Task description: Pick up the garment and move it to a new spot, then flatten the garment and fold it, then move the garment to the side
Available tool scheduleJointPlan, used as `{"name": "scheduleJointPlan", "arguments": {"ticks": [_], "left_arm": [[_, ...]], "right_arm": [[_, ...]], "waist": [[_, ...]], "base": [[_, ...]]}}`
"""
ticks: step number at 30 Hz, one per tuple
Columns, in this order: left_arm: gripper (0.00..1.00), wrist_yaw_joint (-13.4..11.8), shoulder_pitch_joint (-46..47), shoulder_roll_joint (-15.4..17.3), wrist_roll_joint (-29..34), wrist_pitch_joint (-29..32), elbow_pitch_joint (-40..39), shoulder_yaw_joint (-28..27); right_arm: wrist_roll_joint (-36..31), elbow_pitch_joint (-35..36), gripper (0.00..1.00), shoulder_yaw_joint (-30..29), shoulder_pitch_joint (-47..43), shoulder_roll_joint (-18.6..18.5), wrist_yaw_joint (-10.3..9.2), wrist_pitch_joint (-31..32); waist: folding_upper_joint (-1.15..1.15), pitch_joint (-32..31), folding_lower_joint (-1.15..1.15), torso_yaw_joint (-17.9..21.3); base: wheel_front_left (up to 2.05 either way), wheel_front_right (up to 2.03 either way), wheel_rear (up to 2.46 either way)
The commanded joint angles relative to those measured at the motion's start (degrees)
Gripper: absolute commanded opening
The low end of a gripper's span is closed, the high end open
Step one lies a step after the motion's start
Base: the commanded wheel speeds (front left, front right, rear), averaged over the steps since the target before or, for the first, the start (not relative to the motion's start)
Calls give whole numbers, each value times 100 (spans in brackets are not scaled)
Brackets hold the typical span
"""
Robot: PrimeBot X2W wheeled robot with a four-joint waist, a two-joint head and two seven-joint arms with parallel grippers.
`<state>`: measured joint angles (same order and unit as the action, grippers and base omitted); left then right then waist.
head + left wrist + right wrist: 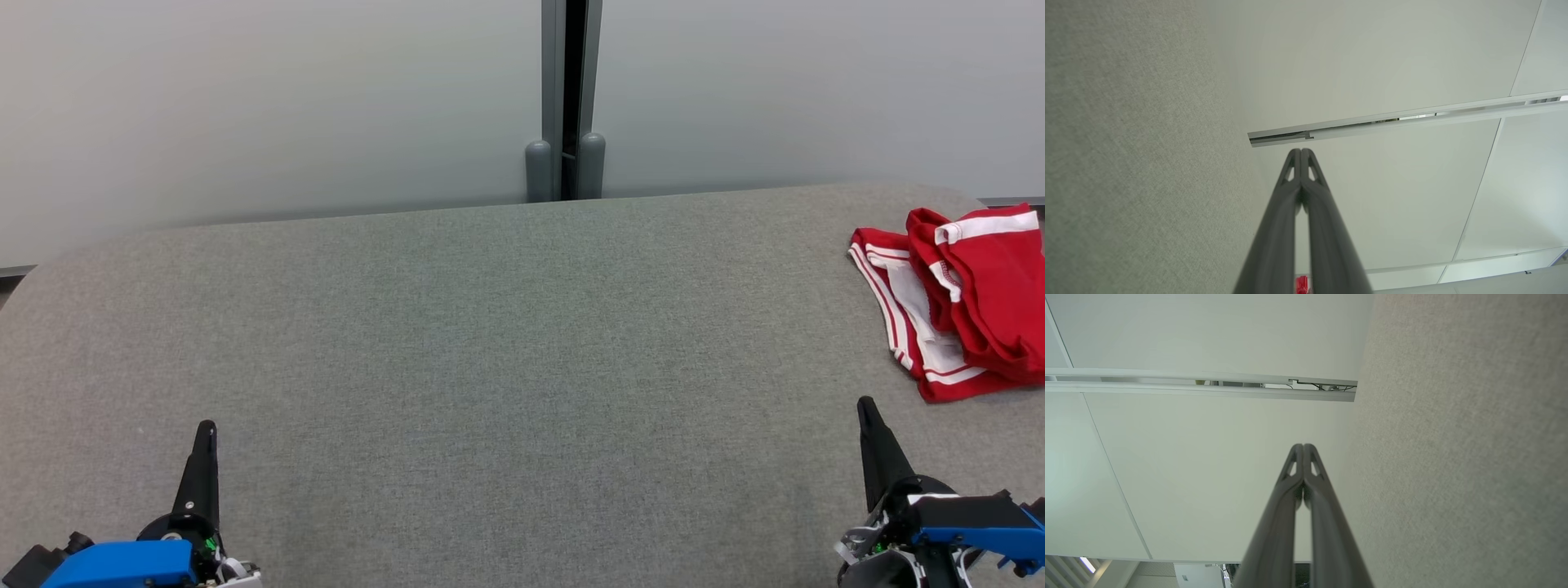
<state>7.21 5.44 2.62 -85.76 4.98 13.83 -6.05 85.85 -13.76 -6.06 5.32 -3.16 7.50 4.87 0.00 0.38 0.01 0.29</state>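
Found the garment [984,282], red with white stripes and a white band, lying bunched and partly folded over itself at the far right end of the grey fabric counter [490,327]. Lay close to the back edge there and ran off the right border of the head view, with neither claw touching it.

Spotted the left claw [206,428] low at the left of the head view, over the near side of the counter. Closed tight into a single dark spike pointing away from the robot, holding nothing, and well apart from the garment.

Spotted the right claw [865,406] low at the right, likewise pressed fully together and empty, tip leaning a little to the left. Sat near the garment's front edge but apart from it, with bare counter between.

Saw the same in the wrist views: fingers [1282,220] of the left claw meeting at the tips with nothing between them, and fingers [1323,522] of the right claw just the same.

Noticed a small red patch [1301,284] low between the left fingers; could not tell what it was.

Noted a blue housing [122,565] behind the left claw, pale wall panels [245,98] beyond the counter, and a grey post [563,98] at the joint between them.
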Motion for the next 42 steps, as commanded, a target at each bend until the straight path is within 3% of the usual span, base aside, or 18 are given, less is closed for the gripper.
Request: {"name": "scheduleJointPlan", "arguments": {"ticks": [1,15,42], "left_arm": [[0,22,75,40,-92,24,2,-38],[0,46,115,43,-693,181,33,-66],[0,45,105,43,-675,177,30,-62]], "right_arm": [[92,1,0,-19,90,24,-1,37],[690,-33,0,-56,119,36,-2,187],[662,-31,0,-56,118,38,-2,185]], "waist": [[0,-1,0,-1],[0,-20,-1,-28],[0,-20,-1,-29]], "base": [[0,0,0],[0,0,0],[0,0,0]]}}
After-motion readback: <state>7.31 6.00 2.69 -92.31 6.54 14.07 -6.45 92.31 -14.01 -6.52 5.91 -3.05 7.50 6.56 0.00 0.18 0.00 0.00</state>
